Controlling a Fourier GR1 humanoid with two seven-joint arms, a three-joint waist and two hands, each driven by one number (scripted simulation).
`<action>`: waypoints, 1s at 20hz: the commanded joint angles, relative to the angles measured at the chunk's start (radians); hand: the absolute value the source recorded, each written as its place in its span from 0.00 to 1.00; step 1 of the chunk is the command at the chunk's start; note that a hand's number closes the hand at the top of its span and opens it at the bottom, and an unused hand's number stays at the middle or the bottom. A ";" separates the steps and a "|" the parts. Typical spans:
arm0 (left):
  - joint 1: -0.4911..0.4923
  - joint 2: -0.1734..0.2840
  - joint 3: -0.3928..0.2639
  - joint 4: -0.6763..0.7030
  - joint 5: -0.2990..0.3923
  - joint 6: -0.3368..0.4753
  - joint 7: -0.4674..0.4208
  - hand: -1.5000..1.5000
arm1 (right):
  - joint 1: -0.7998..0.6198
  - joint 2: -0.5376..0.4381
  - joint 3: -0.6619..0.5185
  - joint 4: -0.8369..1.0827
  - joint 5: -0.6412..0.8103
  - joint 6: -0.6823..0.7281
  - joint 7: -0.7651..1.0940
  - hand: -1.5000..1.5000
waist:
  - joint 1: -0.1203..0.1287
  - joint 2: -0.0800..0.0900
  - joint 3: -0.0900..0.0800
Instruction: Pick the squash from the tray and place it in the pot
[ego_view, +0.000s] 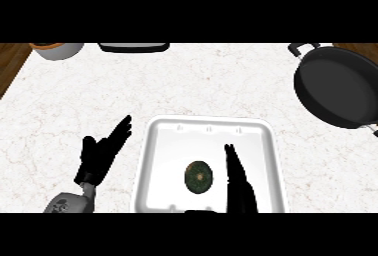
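Small dark-green round squash (198, 177) lay in white rectangular tray (272, 150), near its front. Right hand (238, 180) just beside it, fingers straight, holding nothing. Left hand (103, 150) rested open beside tray. Risk: squash could roll off a sideways grasp. Black round pot (336, 87) well apart, far right; path unobstructed. Grey cup (59, 50) far left.

The squash (198, 177) is dark green and round, lying in the near half of the white tray (164, 150). The black pot (339, 87) stands well apart at the surface's far right.
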 joint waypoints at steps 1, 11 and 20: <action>0.002 -0.006 0.003 -0.048 -0.006 -0.018 0.039 0.50 | -0.017 0.046 -0.006 0.031 -0.080 -0.010 -0.106 0.00 | 0.003 0.000 0.000; 0.033 -0.016 0.029 -0.027 -0.024 -0.036 -0.008 0.50 | 0.081 0.064 -0.077 0.171 -0.513 -0.048 -0.656 0.00 | 0.002 0.001 0.001; -0.080 -0.021 0.098 0.041 -0.003 -0.091 0.023 0.50 | -0.068 0.069 -0.084 0.443 -0.861 -0.041 -0.913 0.00 | 0.002 0.003 0.001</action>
